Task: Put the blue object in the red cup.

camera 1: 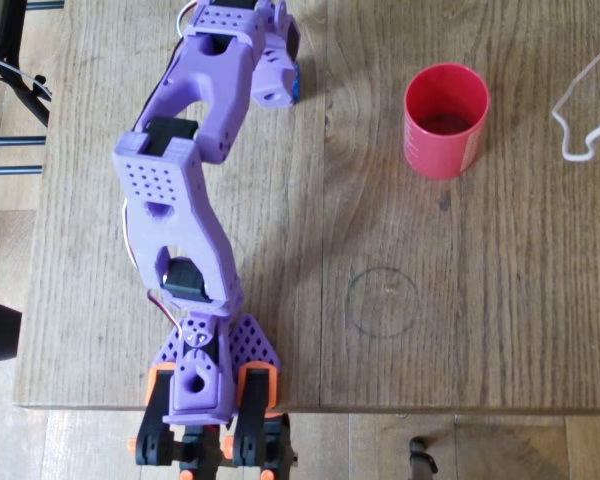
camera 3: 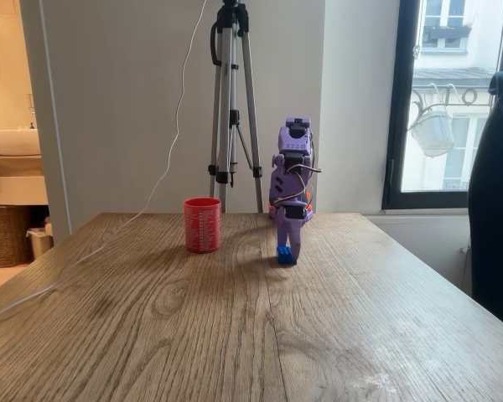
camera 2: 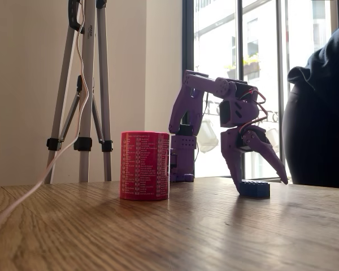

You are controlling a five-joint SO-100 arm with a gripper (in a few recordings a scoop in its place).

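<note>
The blue object [camera 2: 255, 189] is a small studded brick lying on the wooden table. My purple gripper [camera 2: 261, 185] points down over it, open, with one finger [camera 2: 234, 167] against the brick's left side and the other finger [camera 2: 271, 160] slanting past its right side. From above, the gripper [camera 1: 284, 84] covers most of the blue object [camera 1: 297, 90]. The red cup [camera 1: 446, 118] stands upright, well to the right of the gripper in the overhead view. In both fixed views, the red cup [camera 2: 144, 165] [camera 3: 202, 224] is left of the blue object [camera 3: 285, 255] and the gripper [camera 3: 289, 244].
A white cable [camera 1: 580, 110] trails over the table beyond the cup. A tripod [camera 3: 233, 100] stands behind the table. A person in dark clothing [camera 2: 322, 113] is beside the table edge. A pencilled circle [camera 1: 382, 302] marks bare wood mid-table.
</note>
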